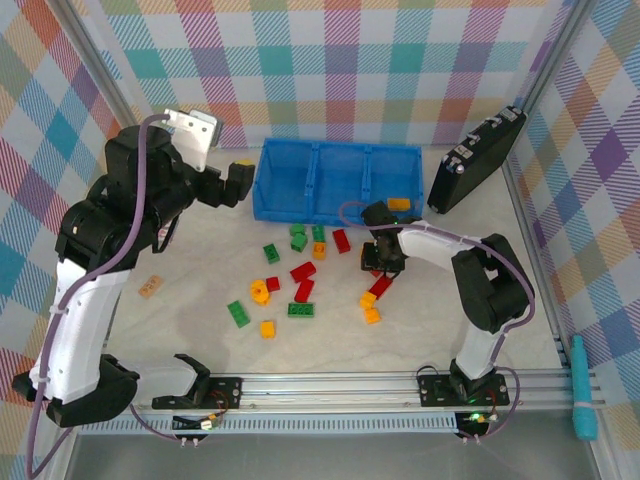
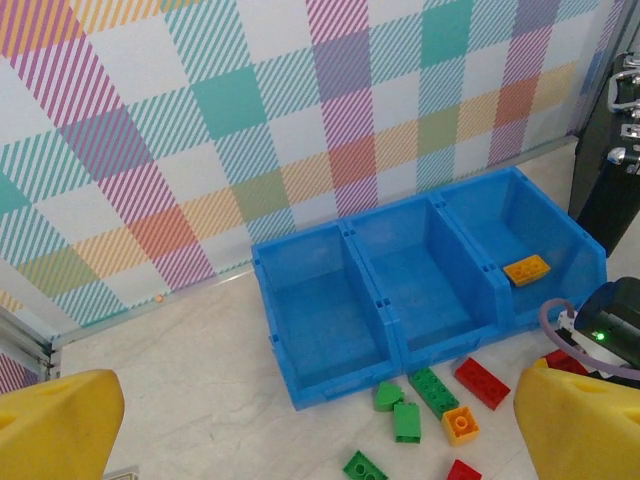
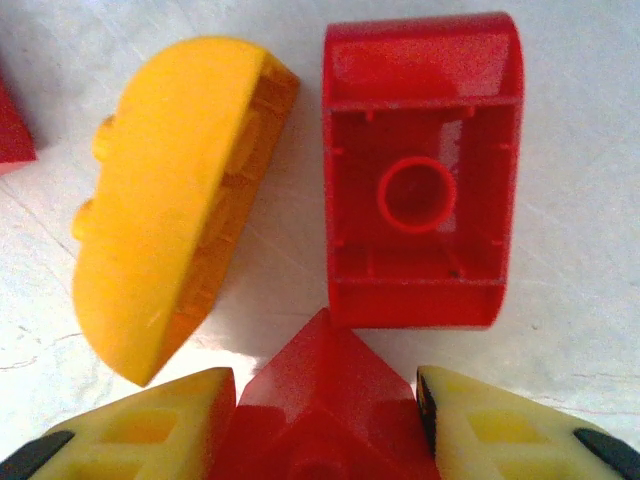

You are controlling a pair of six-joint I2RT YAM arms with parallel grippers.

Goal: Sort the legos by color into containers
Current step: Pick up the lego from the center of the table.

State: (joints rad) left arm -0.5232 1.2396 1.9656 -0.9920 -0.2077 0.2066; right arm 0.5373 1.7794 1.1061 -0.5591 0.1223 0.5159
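Several red, green and orange legos lie scattered on the table in front of the blue bin [image 1: 300, 212], whose three compartments are the containers [image 2: 340, 385]. One orange lego [image 1: 399, 204] lies in the right compartment [image 2: 527, 269]. My right gripper [image 1: 383, 262] is down at the table, its fingers pressed on both sides of a red lego [image 3: 325, 420]; the gripper [image 3: 325, 390] has an upturned red brick [image 3: 420, 170] and a rounded orange brick [image 3: 170, 210] just beyond it. My left gripper [image 1: 232, 182] hangs open and empty left of the bin, its fingers [image 2: 60, 420] wide apart.
A black case [image 1: 478, 160] leans at the bin's right end. A small card [image 1: 150, 287] lies on the left of the table. Green bricks [image 2: 432, 388] and a red one [image 2: 482, 382] sit close against the bin's front. A teal tool [image 1: 582, 400] rests outside the right rail.
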